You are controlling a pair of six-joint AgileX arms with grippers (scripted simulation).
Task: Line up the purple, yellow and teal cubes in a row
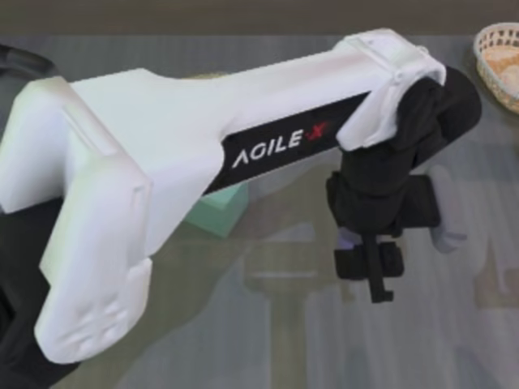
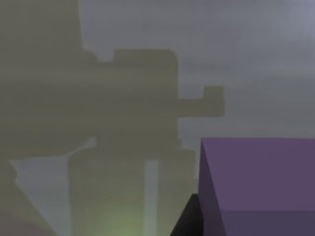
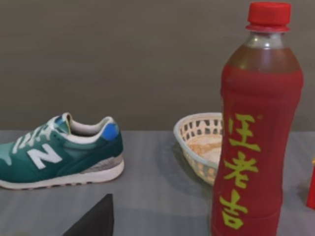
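Left gripper (image 1: 375,271), centre-right of the top view, fingers clamped on the purple cube (image 2: 258,184): lower squarely, release beside teal cube (image 1: 217,212); right arm unseen.

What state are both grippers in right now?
Left gripper: holding the purple cube.
Right gripper: barely in view; cannot be told.

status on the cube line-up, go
Left gripper low over table centre, holding the purple cube. Purple cube close at its wrist camera. Teal cube mostly under the arm; yellow unseen. Right arm out of top view.
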